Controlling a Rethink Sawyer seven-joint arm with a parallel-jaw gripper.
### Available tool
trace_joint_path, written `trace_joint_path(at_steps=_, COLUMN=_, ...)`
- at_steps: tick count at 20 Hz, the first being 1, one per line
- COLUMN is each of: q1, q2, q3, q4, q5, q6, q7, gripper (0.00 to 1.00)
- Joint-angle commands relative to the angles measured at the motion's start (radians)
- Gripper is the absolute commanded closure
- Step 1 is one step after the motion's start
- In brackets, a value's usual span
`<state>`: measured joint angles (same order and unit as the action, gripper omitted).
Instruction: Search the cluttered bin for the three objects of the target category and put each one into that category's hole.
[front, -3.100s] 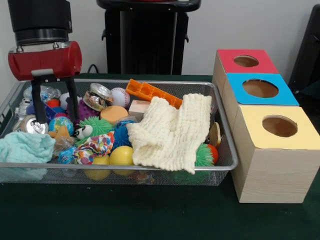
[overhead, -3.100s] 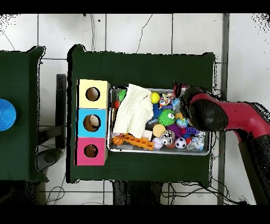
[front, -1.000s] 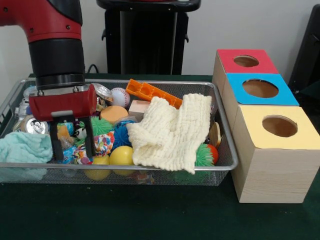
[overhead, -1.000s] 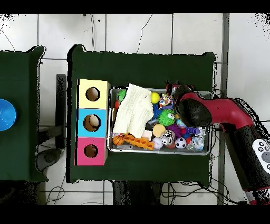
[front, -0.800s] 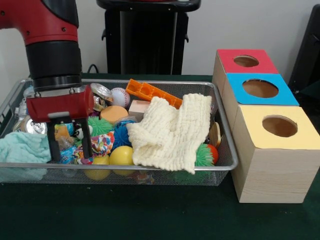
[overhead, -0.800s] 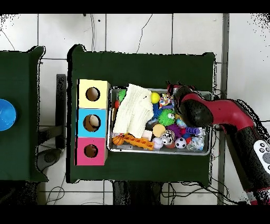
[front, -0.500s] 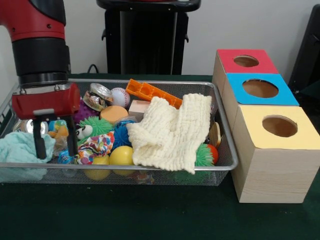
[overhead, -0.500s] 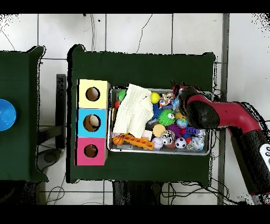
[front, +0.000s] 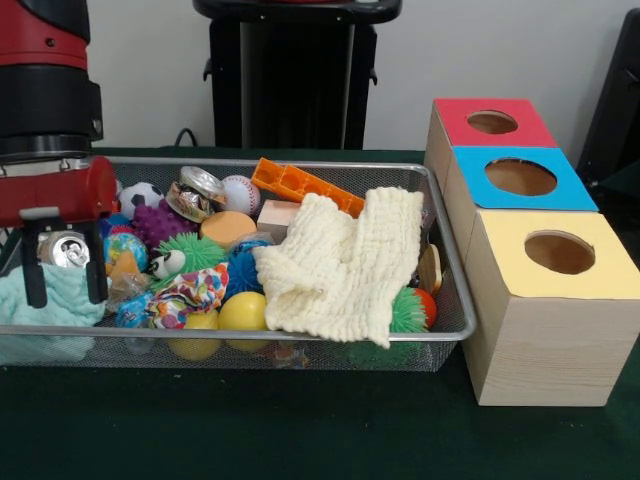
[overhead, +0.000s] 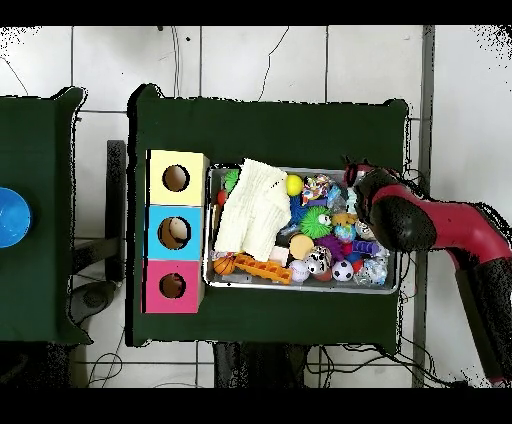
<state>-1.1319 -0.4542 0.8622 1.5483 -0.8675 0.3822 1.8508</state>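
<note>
tool (front: 65, 298): I see jaws apart, empty, over teal cloth (front: 50, 293)
risk: snags cloth or nudges can (front: 62, 250), bin (front: 300, 330) shifts

bin (front: 455, 300): wire-mesh tray on the green table, heaped with toys, balls, crushed cans and cloths.
cream cloth (front: 345, 262): knitted, crumpled, draped over the bin's end nearest the boxes.
red box (front: 490, 122): round hole on top, farthest in the row.
blue box (front: 520, 178): round hole, middle of the row.
yellow box (front: 555, 255): round hole, nearest, beside the bin.
</note>
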Motion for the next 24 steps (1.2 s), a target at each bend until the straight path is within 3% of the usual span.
trace_joint_path(at_steps=1, q1=0.009, q2=0.002, q3=0.006, q4=0.066, q5=-0.047, q6=0.043, q7=-0.229, gripper=0.00)
trace_joint_path(at_steps=5, q1=0.023, q2=-0.031, q3=-0.029, q4=0.121, q5=-0.061, q6=0.007, q7=-0.150, gripper=0.00)
trace_joint_path(at_steps=14, q1=0.004, q2=-0.118, q3=-0.039, q4=0.233, q5=-0.028, q6=0.030, q7=-0.110, gripper=0.00)
trace_joint_path(at_steps=24, q1=-0.025, q2=-0.076, q3=-0.043, q4=0.239, q5=-0.053, q6=0.007, q7=-0.129, gripper=0.00)
